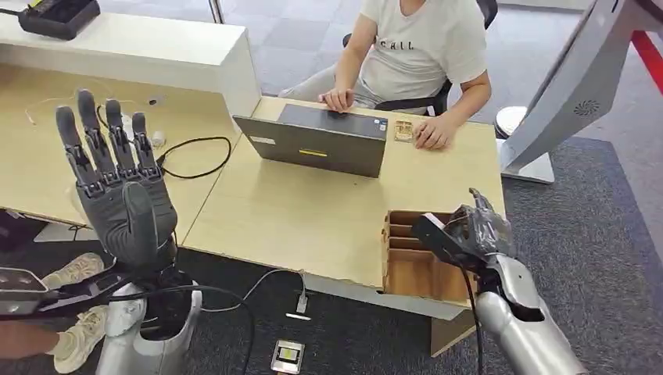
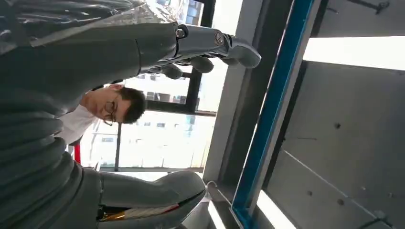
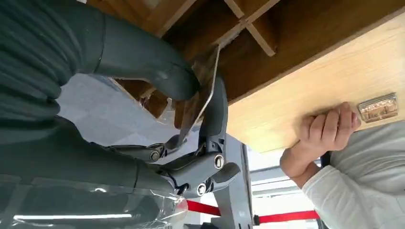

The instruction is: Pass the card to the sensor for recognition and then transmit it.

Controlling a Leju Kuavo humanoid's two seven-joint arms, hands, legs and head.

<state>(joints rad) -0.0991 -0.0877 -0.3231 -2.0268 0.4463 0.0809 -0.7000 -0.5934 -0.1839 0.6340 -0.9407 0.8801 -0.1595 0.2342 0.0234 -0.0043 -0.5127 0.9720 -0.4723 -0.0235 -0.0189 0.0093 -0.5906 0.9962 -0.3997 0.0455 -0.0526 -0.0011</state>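
My right hand [image 1: 477,228] pinches a dark card [image 1: 435,237] just above the open wooden compartment box [image 1: 414,269] at the desk's near right corner. The right wrist view shows the card [image 3: 204,90] edge-on between the thumb and a finger of that hand [image 3: 191,119], with the box's dividers [image 3: 248,24] close behind it. My left hand [image 1: 117,183] is raised high at the left, palm facing me, fingers spread and holding nothing. Seen from the left wrist, that hand [image 2: 143,52] stretches out against windows. A small brown block [image 1: 403,130] lies by the person's hand.
A person [image 1: 418,47] sits across the desk [image 1: 313,211] with one hand on a grey laptop [image 1: 317,142]. A black cable [image 1: 195,156] loops on the left desk. A small device [image 1: 288,357] and cables lie on the floor. A grey stand [image 1: 563,101] rises at the right.
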